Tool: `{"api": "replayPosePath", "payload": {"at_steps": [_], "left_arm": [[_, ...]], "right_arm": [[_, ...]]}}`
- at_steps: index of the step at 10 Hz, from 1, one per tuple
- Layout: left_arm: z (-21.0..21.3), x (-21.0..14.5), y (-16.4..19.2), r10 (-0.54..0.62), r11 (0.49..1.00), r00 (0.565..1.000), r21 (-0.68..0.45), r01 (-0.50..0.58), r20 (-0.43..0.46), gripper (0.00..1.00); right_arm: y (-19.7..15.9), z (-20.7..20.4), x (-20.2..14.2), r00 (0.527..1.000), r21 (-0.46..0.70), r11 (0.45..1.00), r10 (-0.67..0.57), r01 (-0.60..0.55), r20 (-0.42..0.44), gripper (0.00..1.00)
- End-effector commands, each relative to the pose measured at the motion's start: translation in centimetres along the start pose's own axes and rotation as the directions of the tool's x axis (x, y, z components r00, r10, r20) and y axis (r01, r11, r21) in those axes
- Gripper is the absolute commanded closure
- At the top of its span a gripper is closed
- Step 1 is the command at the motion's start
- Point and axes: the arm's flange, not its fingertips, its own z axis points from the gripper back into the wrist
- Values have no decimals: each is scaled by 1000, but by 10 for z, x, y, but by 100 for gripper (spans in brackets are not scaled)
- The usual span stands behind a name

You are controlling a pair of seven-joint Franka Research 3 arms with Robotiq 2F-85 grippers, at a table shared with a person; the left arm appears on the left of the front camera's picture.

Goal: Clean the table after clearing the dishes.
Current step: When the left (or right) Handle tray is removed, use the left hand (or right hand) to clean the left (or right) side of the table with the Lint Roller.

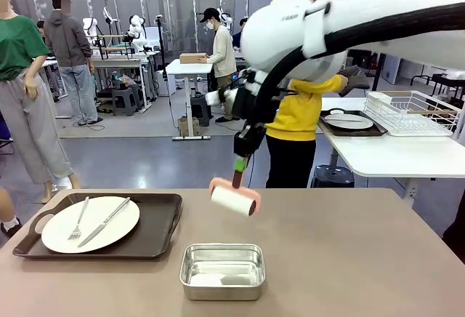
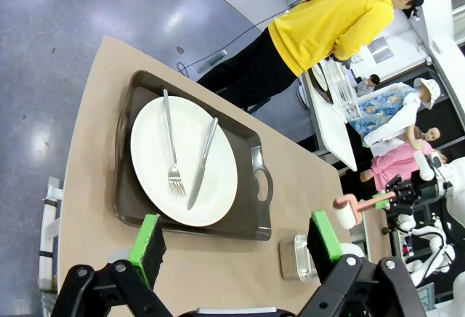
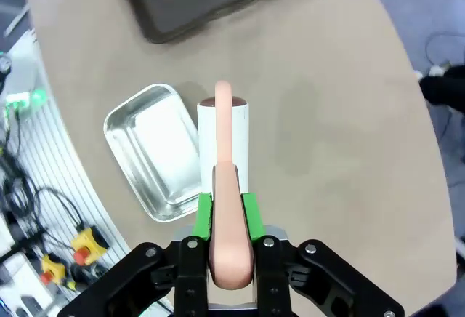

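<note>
Surface (image 1: 349, 259) status, front view: one tray (image 1: 156, 241) carrying a plate (image 1: 120, 228), fork (image 1: 80, 217) and knife (image 1: 104, 222) stands on the robot's left side, so clearing is judged incomplete. The right gripper (image 1: 240, 163) holds the lint roller (image 1: 232, 201) by its handle, drum high over the table, not yet positioned for wiping; there is no contact. Left wrist view: the left gripper (image 2: 237, 238) is held high, away from the tray, jaws wide and empty, not yet placed to take it. Right wrist view: the pads (image 3: 205, 211) clamp the pink handle; the drum hangs just beside the steel pan (image 3: 156, 150)
</note>
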Motion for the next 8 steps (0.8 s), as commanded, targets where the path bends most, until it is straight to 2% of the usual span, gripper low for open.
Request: {"api": "replayPosePath", "payload": {"at_steps": [1, 2, 4, 6, 8], "left_arm": [[1, 1, 1, -9, 1000, 1000, -24, 9, 11, 0], [1, 1, 1, -9, 1000, 1000, -24, 9, 11, 0], [1, 1, 1, -9, 1000, 1000, -24, 9, 11, 0], [1, 1, 1, -9, 1000, 1000, -24, 9, 11, 0], [1, 1, 1, -9, 1000, 1000, -24, 9, 11, 0]], "right_arm": [[-10, 6, -37, 962, -45, 967, -246, 253, 117, 100], [-22, 10, -56, 927, -45, 936, -337, 348, 166, 100], [-40, 5, -104, 847, 30, 874, -477, 484, 235, 100], [-56, -5, -150, 729, 150, 782, -620, 605, 291, 100], [-72, -16, -189, 616, 195, 689, -717, 698, 328, 100]]}}
